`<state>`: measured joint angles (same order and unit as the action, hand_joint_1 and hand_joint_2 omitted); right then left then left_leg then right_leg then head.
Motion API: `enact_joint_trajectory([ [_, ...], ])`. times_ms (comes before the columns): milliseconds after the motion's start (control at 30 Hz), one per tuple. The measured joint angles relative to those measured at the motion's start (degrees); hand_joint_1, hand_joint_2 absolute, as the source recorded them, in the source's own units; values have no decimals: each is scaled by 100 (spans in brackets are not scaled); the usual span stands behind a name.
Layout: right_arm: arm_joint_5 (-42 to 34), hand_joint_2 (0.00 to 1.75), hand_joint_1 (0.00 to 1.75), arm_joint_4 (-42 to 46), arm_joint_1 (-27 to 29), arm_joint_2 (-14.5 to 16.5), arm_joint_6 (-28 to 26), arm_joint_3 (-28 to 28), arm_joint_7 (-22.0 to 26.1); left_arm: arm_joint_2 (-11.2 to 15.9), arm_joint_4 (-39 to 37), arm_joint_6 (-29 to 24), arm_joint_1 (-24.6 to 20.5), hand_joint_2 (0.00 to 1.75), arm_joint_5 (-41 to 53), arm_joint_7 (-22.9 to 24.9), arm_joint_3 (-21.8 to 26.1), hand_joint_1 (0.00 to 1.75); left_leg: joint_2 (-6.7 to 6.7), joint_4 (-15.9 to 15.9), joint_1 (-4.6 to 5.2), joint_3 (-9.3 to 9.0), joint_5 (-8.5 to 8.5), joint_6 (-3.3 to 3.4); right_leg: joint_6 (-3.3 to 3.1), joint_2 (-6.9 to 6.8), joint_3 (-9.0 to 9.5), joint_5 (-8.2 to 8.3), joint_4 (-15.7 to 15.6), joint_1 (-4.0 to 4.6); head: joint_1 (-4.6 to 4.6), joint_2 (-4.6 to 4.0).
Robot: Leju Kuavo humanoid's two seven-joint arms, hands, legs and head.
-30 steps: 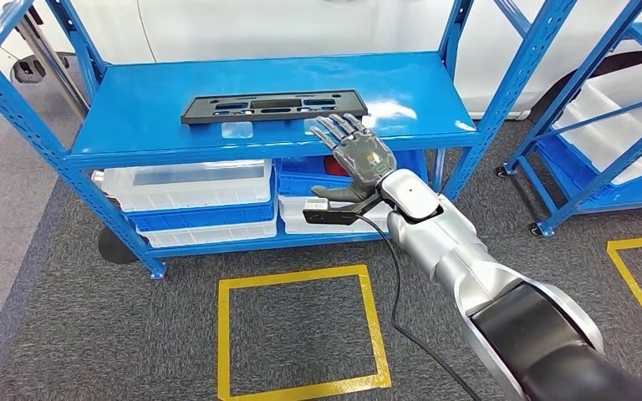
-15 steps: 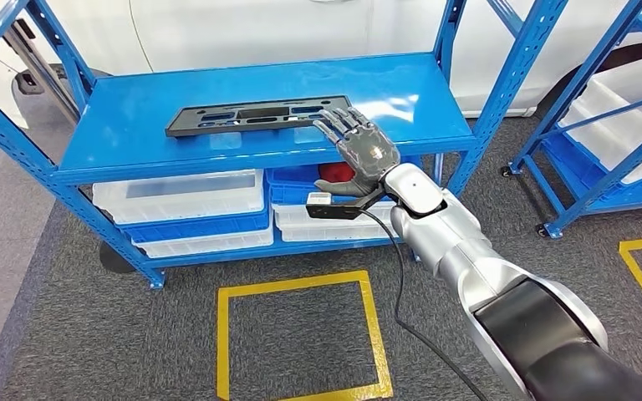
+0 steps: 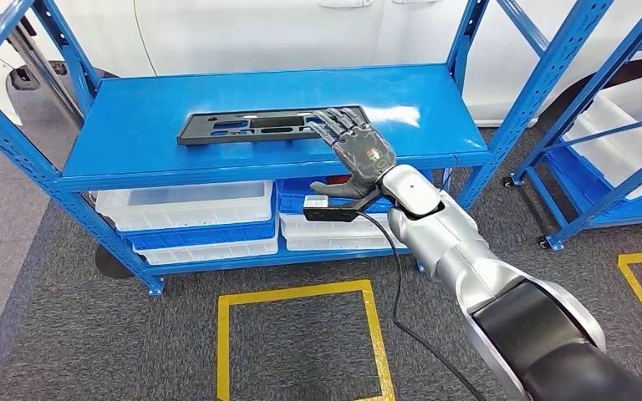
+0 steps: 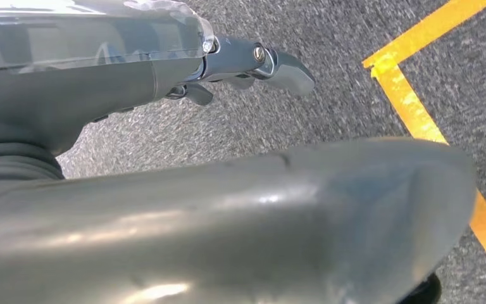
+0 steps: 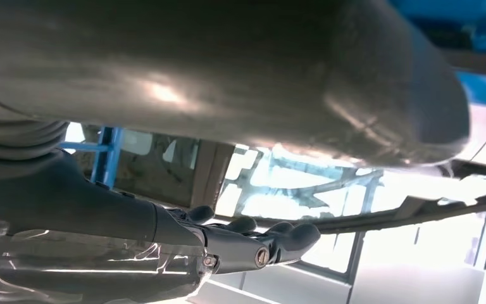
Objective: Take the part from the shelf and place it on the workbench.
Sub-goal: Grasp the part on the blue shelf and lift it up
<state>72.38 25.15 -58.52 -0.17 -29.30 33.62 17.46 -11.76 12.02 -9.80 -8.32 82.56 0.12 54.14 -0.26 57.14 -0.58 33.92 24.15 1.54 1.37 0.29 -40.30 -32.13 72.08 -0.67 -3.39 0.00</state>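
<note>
We see the black part (image 3: 269, 126) lying flat on the blue shelf (image 3: 134, 125), toward its middle. Our right hand (image 3: 359, 149) reaches over the part's right end, fingers (image 3: 334, 124) spread and grasping nothing. Our left hand (image 4: 164, 76) hangs over grey carpet (image 4: 329, 107) beside yellow tape (image 4: 417, 120), apparently empty.

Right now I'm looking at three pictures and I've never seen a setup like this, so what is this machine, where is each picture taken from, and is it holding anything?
This is a humanoid robot with two silver arms. The wide picture is its head view, looking down at a blue shelf. A flat black part lies on the top level. The right hand, fingers spread, reaches over the part's near end without gripping it. The other two pictures come from wrist cameras. The left hand hangs above grey carpet with yellow tape, holding nothing. White bins sit on the lower level.
</note>
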Motion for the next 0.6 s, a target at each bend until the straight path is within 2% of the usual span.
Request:
enact_joint_trajectory([
  [33,-10,0,0,-1,38,-7,-10,0,13,0,0,-9,6,0,-6,2,0,0,-5,2,1,-27,27,3,7,-1,-189,-1,231,-8,0,0],
  [67,-18,0,0,-1,69,-13,-18,0,16,0,0,-19,13,0,-15,4,0,0,-13,6,1,-65,60,0,8,-2,-270,122,239,-14,0,0],
  [100,-22,0,0,-1,87,-15,-25,0,13,0,0,-27,22,0,-25,5,0,0,-22,12,1,-115,100,-10,1,-4,-233,355,14,-19,0,0],
  [133,-25,0,0,-1,93,-15,-32,0,8,0,0,-33,29,0,-33,4,0,0,-28,21,1,-174,149,-26,-14,-8,-100,652,-389,-20,0,0],
  [167,-25,0,0,-1,91,-15,-38,0,3,-1,0,-37,35,0,-39,3,0,0,-29,30,9,-221,199,-50,-31,-14,56,869,-780,-12,0,0],
  [200,-25,0,0,-1,87,-15,-47,0,-2,-1,0,-39,35,0,-43,1,0,0,-29,47,19,-248,245,-80,-53,-16,185,1002,-1106,-2,-1,0],
  [233,-25,0,0,1,91,-13,-54,1,-5,-1,0,-43,33,0,-45,-1,0,0,-26,53,28,-259,278,-109,-73,-16,259,1039,-1291,10,-1,0],
  [333,-27,0,0,7,111,-8,-72,2,-3,2,0,-52,28,0,-52,-5,1,0,-19,21,33,-287,329,-194,-152,-1,295,960,-1366,34,-2,0],
  [400,-36,0,0,21,102,-7,-96,2,16,7,0,-56,30,0,-55,-7,2,0,-8,115,26,-282,406,-262,-216,0,376,922,-1407,11,-2,0],
  [433,-40,0,0,28,95,-1,-113,3,30,9,0,-59,29,0,-57,-8,2,0,-3,310,22,-193,502,-296,-246,0,428,899,-1428,-3,-2,0],
  [467,-43,0,0,34,92,10,-128,5,48,11,0,-60,30,0,-61,-9,2,0,1,632,16,-21,633,-324,-268,-1,475,873,-1444,-8,-2,0],
  [533,-49,0,0,32,107,29,-145,13,81,11,0,-63,37,0,-69,-13,2,0,1,1429,11,474,883,-350,-286,1,530,821,-1447,0,-2,0],
  [567,-55,0,0,31,124,36,-148,18,91,12,0,-67,47,0,-73,-14,3,0,1,1685,11,673,890,-348,-288,3,560,793,-1445,7,-2,0],
  [600,-61,0,0,30,137,41,-149,21,99,12,0,-72,57,0,-73,-14,3,0,1,1737,12,778,780,-334,-288,7,597,761,-1444,13,-2,0],
])
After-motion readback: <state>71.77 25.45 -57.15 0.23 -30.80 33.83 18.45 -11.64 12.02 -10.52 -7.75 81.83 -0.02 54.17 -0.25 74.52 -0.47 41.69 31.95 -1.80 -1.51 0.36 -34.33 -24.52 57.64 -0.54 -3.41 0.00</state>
